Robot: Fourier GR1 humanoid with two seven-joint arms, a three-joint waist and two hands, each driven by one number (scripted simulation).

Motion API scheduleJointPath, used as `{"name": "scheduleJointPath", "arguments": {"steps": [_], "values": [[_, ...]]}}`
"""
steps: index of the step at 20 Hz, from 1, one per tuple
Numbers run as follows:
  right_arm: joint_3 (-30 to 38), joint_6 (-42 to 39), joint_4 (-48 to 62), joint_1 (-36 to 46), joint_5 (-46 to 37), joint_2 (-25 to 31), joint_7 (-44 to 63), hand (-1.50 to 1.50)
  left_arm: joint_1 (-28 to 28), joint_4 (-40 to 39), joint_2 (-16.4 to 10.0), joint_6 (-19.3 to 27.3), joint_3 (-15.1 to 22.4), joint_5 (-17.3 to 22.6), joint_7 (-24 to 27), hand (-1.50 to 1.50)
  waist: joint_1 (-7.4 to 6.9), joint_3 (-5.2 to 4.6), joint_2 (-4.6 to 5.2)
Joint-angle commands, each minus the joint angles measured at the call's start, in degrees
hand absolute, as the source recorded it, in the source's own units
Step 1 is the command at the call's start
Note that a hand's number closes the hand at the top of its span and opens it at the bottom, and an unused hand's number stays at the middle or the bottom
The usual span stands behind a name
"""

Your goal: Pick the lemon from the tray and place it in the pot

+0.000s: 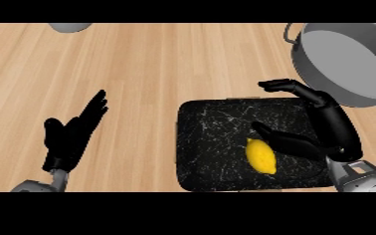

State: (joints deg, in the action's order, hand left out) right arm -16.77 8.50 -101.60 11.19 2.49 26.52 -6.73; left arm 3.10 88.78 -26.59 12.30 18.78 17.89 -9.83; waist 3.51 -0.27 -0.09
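Observation:
A yellow lemon [260, 156] lies on the black marbled tray [209, 144], right of the tray's middle. My right hand [332, 124] hovers over the tray's right side, open, with its thumb stretched toward the lemon's top and its fingers pointing left, away from the pot. The thumb's tip is close to the lemon; I cannot tell whether it touches. The grey pot [339, 62] stands at the upper right, partly cut off by the view's edge, with a handle at its upper left. My left hand [70, 135] rests open at the lower left, fingers up.
A grey rounded object [70, 27] peeks in at the upper left edge. Wooden counter [161, 64] spreads between the tray, the pot and my left hand.

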Motion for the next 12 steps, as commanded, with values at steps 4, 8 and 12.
{"name": "scheduleJointPath", "arguments": {"steps": [4, 8, 12], "values": [[-0.9, 3.1, -15.4, -17.8, -4.4, 0.6, -14.3, -1.5, 0.8, -8.4, 4.3, -6.2, 2.0, 0.3, 5.0, 0.0, -1.76, 0.24, -0.07], [-1.3, -1.1, -25.6, -20.9, -6.7, 8.7, 3.9, -1.5, 1.8, -8.7, 3.7, -7.2, 1.1, -0.2, 4.1, 0.0, -2.13, 0.15, -0.14], [3.7, -5.7, -30.4, -20.9, -2.4, 14.9, 17.8, -1.5, 4.2, -10.7, 5.5, -7.4, 0.8, -0.3, 4.1, 0.0, -2.28, 0.14, -0.01]]}}
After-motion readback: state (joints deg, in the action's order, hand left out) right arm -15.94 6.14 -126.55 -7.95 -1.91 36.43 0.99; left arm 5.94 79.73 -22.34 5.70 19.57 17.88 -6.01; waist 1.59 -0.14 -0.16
